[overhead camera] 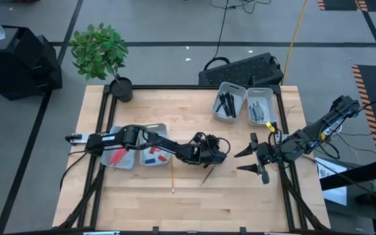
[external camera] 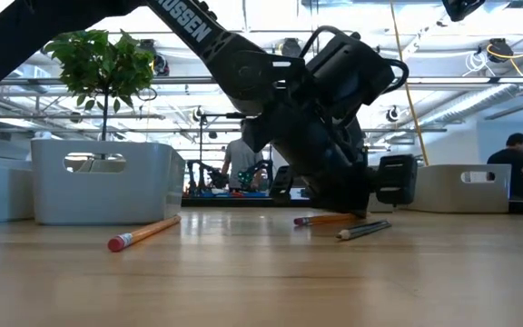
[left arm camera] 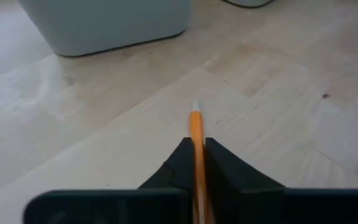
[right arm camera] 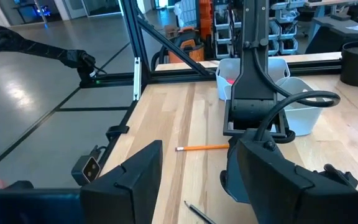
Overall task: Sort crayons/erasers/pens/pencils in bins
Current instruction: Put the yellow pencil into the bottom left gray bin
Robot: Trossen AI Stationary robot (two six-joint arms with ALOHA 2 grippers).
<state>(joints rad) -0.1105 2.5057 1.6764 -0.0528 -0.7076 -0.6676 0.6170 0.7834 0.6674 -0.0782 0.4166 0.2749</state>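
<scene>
My left gripper (overhead camera: 219, 155) reaches across the table's middle and is shut on an orange pencil (left arm camera: 196, 134). The pencil's pointed tip (left arm camera: 196, 109) sticks out past the fingertips. In the low view, its other end (external camera: 301, 221) shows close to the tabletop under the gripper. A second orange pencil (overhead camera: 172, 176) and a dark thin stick (overhead camera: 206, 175) lie flat on the wood nearby. My right gripper (overhead camera: 243, 161) hangs open at the right, holding nothing. Two bins (overhead camera: 136, 164) stand at the left and two bins (overhead camera: 245, 93) at the far right. My left gripper pinches the orange pencil's shaft (left arm camera: 196, 155) between its two fingers. The pencil runs along the fingers rather than across them, and its tip points away past their ends. It lies nearly level, low over the table; I cannot tell if it touches the wood.
A potted plant (overhead camera: 103, 59) stands at the far left corner and a large black object lies on the floor beyond the far edge. The left bins hold red sticks (overhead camera: 116, 156) and small red and blue blocks (overhead camera: 154, 155); the far bins hold dark sticks (overhead camera: 227, 104). Bare wood lies along the near edge.
</scene>
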